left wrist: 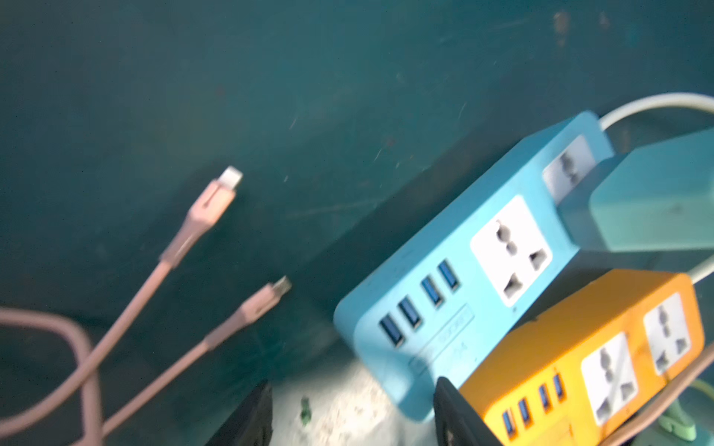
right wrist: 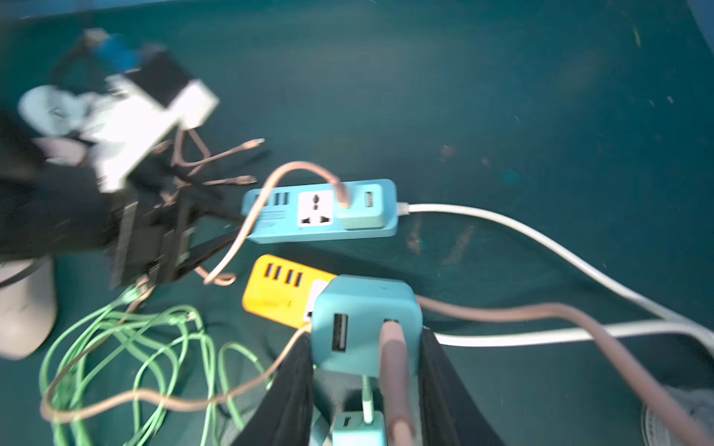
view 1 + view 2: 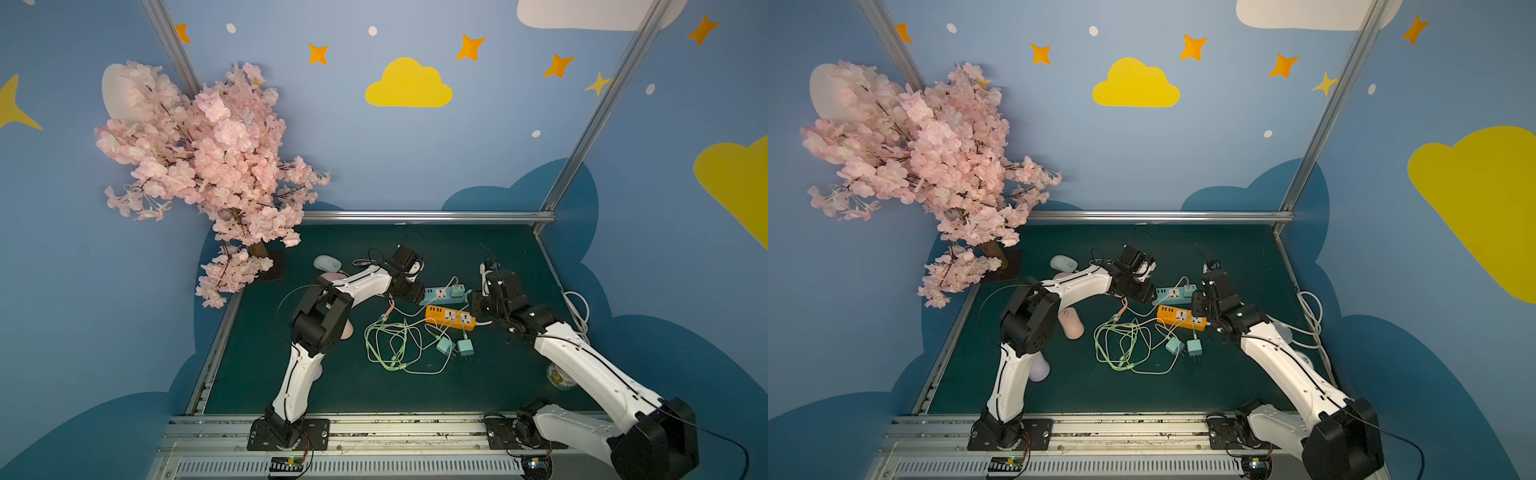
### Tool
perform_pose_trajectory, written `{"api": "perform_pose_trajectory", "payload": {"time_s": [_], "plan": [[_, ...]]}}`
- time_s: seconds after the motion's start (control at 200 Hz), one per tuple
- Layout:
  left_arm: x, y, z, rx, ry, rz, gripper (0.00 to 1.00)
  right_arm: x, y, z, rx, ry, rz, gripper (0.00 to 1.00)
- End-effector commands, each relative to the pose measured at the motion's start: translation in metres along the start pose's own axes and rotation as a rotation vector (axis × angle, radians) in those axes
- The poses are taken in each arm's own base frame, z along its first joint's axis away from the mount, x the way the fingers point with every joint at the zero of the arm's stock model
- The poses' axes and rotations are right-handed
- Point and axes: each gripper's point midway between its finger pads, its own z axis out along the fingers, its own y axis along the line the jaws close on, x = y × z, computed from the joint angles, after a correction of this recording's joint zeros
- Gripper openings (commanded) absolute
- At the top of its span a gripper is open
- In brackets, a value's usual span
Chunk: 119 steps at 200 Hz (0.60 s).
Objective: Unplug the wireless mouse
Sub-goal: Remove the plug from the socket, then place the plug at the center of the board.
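Right pincer (image 2: 365,347) — clenched on a teal charger (image 2: 363,305), with a pink cable (image 2: 394,370) plugged into its face. The charger is held directly over the socket end of the orange power strip (image 2: 270,297). Whether its prongs are clear of the socket cannot be told.

Left pincer (image 1: 351,390) is seen released, with nothing between its fingers. It hovers low over the table (image 1: 347,77) at the USB end of the blue power strip (image 1: 456,332). A pair of loose pink connectors (image 1: 228,189) is noted just beside it, plugged into nothing.

The pink wireless mouse (image 3: 1070,324) is found on the left part of the table, beside the left arm's elbow and well apart from both strips. Its front end is hidden by the arm, so a plug there cannot be ruled out. A grey-blue mouse (image 3: 327,263) is noted further back.

Step in hand, as judged: what is taken to be the mouse's charging line is being removed at the power end. For the next move a straight pull away from the socket face is called for — the light strip is likely to be dragged along unless it is pinned, and the free left pincer is well placed for that.
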Motion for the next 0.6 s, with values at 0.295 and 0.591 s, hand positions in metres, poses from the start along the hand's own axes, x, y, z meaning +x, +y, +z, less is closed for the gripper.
{"api": "perform_pose_trajectory", "payload": {"time_s": [0.295, 0.591], "plan": [[0.014, 0.013, -0.092, -0.124, -0.13, -0.109, 0.67, 0.025, -0.057, 0.054, 0.394, 0.215, 0.246, 0.0], [0.038, -0.001, -0.153, -0.048, -0.127, -0.156, 0.7, 0.046, -0.064, 0.08, 0.429, 0.381, 0.266, 0.19]]}}
